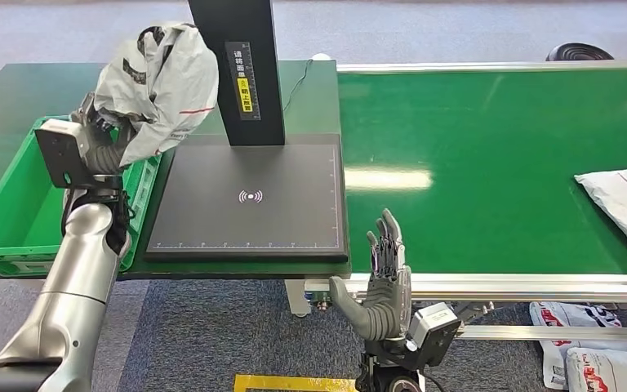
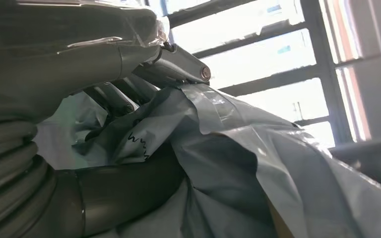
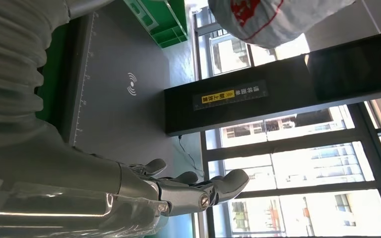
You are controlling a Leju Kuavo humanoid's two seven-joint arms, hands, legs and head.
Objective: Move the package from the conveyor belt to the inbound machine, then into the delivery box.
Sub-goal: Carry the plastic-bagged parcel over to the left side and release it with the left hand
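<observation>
Gripping one package (image 1: 163,86): left hand (image 1: 102,143).

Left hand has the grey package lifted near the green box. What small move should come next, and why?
Probably carry the package a little further left and lower it into the green box. The left hand grips it raised over the box's right wall, beside the scanner pad, so it looks past scanning but not yet over the box's middle. The right hand is free.
</observation>
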